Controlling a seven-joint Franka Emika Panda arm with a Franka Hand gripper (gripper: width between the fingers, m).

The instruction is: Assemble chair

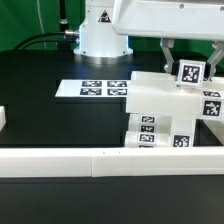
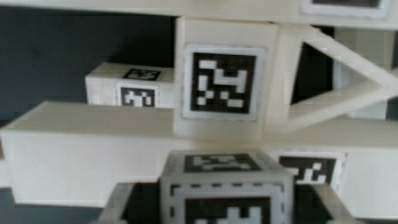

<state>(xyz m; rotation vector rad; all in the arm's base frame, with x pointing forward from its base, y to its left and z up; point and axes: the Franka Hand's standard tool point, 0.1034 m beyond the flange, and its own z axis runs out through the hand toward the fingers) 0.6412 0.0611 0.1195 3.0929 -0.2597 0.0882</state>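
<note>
At the exterior view's upper right, the gripper [image 1: 187, 66] is pinching a short tagged post [image 1: 190, 73] between its fingers. It is holding the post already set in the partly built chair [image 1: 165, 108], probably to screw it in. The chair is standing at the right, just behind the border wall [image 1: 90, 158].

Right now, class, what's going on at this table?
The robot's gripper is closed on a small tagged white block, on top of a cluster of white chair parts stacked beside the low white wall. The marker board lies flat on the black table, apart from them.
</note>
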